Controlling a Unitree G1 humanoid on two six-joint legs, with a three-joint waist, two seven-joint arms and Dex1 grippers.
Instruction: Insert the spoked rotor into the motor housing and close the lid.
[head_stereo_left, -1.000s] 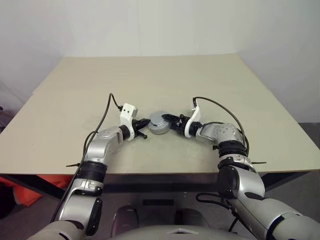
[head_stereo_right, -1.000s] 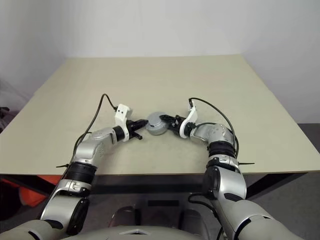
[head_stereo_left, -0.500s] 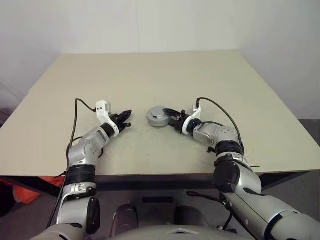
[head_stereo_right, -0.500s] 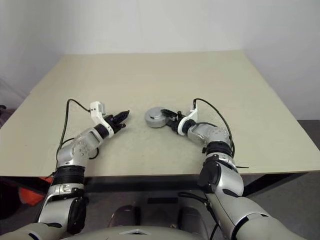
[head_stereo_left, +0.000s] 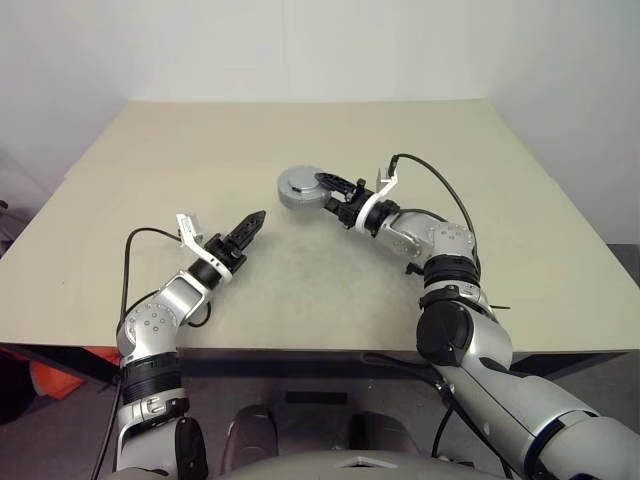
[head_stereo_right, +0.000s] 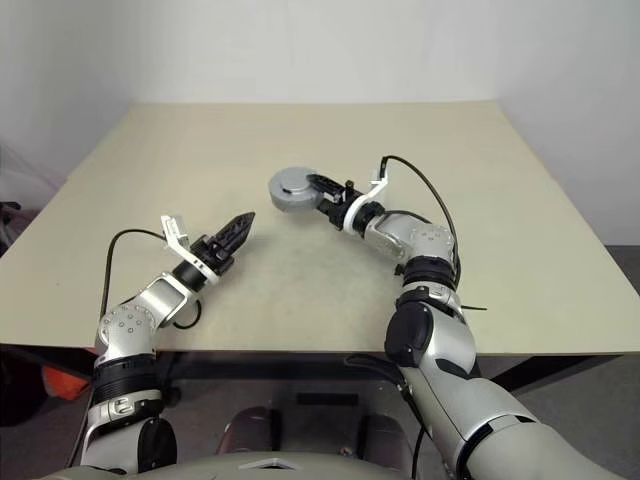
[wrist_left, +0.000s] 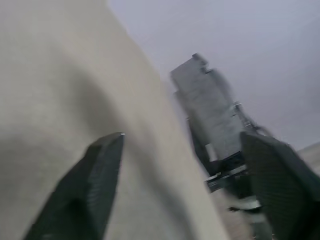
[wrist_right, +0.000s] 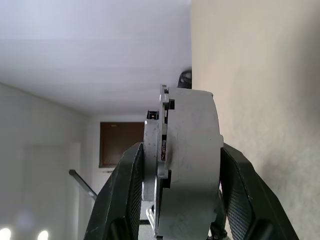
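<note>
Right gripper (head_stereo_left: 335, 190) clamps the short round grey metal motor housing (head_stereo_left: 298, 187), with its darker notched lid (wrist_right: 154, 165) seated, above the beige table (head_stereo_left: 420, 130) toward twelve o'clock. Left gripper (head_stereo_left: 250, 224), at eight o'clock, fingers (wrist_left: 95, 185) spread empty, leaves clearance for inspection, apparently.

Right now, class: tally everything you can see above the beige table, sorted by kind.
Round grey metal motor housings with the notched dull-grey lid on: 1
Black two-fingered pincers: 2, the left open and holding nothing, the right shut on the housing
Total: 3
</note>
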